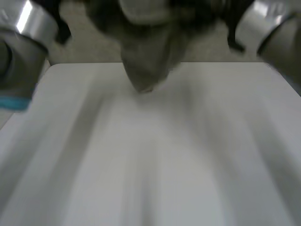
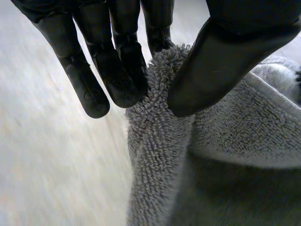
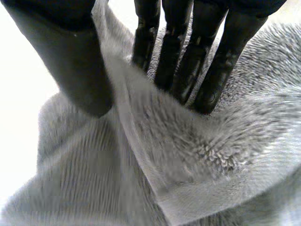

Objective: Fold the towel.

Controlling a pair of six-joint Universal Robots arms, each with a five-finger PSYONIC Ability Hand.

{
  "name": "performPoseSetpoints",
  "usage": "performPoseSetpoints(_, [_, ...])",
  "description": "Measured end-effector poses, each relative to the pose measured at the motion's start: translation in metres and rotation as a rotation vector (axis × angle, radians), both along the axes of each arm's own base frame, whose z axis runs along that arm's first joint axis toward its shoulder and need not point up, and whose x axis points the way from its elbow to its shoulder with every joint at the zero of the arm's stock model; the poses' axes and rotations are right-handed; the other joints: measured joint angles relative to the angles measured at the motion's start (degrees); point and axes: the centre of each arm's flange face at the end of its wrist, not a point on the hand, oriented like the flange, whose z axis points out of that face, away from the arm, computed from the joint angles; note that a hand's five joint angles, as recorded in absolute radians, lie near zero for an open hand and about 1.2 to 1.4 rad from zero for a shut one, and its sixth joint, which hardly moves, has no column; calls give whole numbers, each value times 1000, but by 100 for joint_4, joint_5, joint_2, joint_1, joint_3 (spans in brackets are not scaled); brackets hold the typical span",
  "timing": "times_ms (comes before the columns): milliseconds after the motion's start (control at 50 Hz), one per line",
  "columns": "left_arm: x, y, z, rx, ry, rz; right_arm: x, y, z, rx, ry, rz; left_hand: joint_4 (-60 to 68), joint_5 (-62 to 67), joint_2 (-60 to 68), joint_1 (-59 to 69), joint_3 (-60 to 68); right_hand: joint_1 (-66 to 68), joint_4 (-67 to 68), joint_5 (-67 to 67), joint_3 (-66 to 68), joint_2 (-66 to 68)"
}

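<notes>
The grey terry towel (image 1: pixel 146 61) hangs bunched above the far middle of the white table (image 1: pixel 150 165), its lowest tip just over the tabletop. In the left wrist view my left hand (image 2: pixel 113 70) pinches a fluffy fold of the towel (image 2: pixel 211 155) between its straight fingers and thumb (image 2: pixel 221 61). In the right wrist view my right hand (image 3: pixel 188 61) has a hemmed edge of the towel (image 3: pixel 188 155) running up between its fingers and thumb (image 3: pixel 70 56), which close on it.
My left arm (image 1: pixel 23 56) and right arm (image 1: pixel 268 28) are raised close to the head camera, at the left and right. Beyond the table's far edge stands a grey wall (image 1: pixel 94 42).
</notes>
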Motion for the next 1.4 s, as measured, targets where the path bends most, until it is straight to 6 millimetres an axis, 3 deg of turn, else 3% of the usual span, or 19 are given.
performPoseSetpoints(40, [-1,6,-36,87,-56,-30,-8,2,-35,93,110,-12,-4,0,0,0,1,-1833,-1833,-1865,-1848,-1873])
performPoseSetpoints(60, [-2,8,-46,111,-72,-41,-11,3,-44,116,143,-16,-34,-1,-5,0,-7,-2214,-2165,-2292,-2244,-2271])
performPoseSetpoints(120, [-5,24,-103,250,-159,-114,-23,13,-91,210,339,-38,-274,-5,-22,-1,-57,-2939,-2920,-2903,-2921,-2913])
performPoseSetpoints(240, [-18,61,-180,450,-274,-263,-38,29,-139,294,576,-83,-1104,-434,-829,-319,-915,-2954,-2923,-2903,-2934,-2913])
performPoseSetpoints(300, [-26,79,-204,513,-316,-323,-42,33,-151,324,611,-108,-1573,-1002,-1312,-898,-1368,-2957,-2923,-2903,-2934,-2913])
performPoseSetpoints(420, [-32,87,-213,520,-347,-350,-44,37,-160,376,567,-143,-2466,-1987,-2207,-1856,-2237,-2975,-2923,-2903,-2934,-2913])
performPoseSetpoints(540, [-24,64,-190,438,-333,-282,-43,39,-164,459,430,-173,-5275,-4865,-5038,-4744,-5083,-2976,-2923,-2903,-2934,-2913])
performPoseSetpoints(600, [-18,54,-177,404,-324,-250,-40,42,-167,515,353,-178,-5984,-5670,-5784,-5469,-5810,-2976,-2923,-2903,-2934,-2913])
performPoseSetpoints(720, [-12,41,-159,353,-311,-217,-32,50,-179,636,211,-177,-6231,-5884,-6018,-5588,-6096,-2976,-2922,-2903,-2934,-2913])
performPoseSetpoints(880, [-2,22,-153,306,-331,-177,-20,52,-201,709,84,-166,-6237,-5892,-6046,-5588,-6096,-2698,-2770,-2572,-2740,-2691])
performPoseSetpoints(1020, [-5,6,-176,258,-464,-200,-5,59,-223,743,37,-170,-6238,-5892,-6053,-5588,-6096,-2636,-2746,-2533,-2717,-2678])
performPoseSetpoints(1160, [-12,-7,-212,236,-592,-225,5,66,-243,741,56,-226,-6239,-5892,-6053,-5588,-6096,-2550,-2669,-2460,-2638,-2596])
performPoseSetpoints(1400, [-22,-30,-251,243,-643,-225,20,58,-259,702,22,-243,-6095,-5512,-5800,-5465,-5874,-322,-372,-238,-333,-281])
